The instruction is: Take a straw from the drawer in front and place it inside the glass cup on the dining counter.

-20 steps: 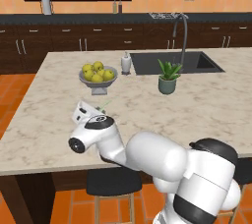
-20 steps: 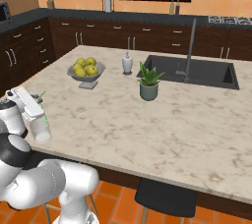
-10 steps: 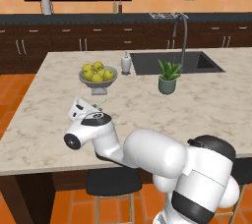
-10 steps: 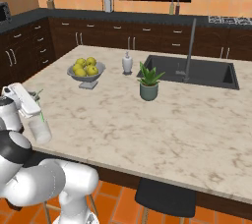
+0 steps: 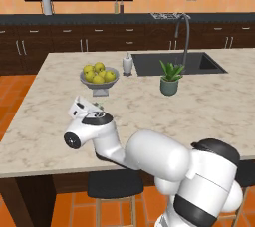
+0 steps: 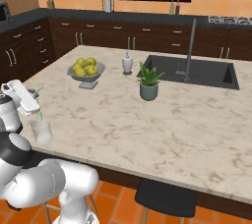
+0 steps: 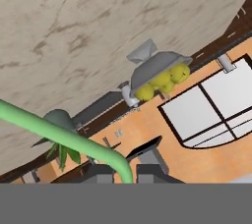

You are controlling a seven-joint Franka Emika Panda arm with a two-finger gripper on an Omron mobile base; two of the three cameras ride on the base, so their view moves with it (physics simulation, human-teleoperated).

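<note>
One straw (image 6: pixel 39 105) pinched in the fingers (image 6: pixel 33 93) is held above the glass cup (image 6: pixel 41 130) near the tabletop (image 6: pixel 162 120) edge.

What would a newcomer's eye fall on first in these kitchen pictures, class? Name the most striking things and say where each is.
The big white robot arm fills the foreground, its gripper holding a thin green straw above a glass cup near the dining counter's near left corner. Farther back stand a bowl of yellow fruit and a potted plant.

White rounded arm (image 5: pixel 154 156), dark joint bands, round black cap at wrist.
</note>
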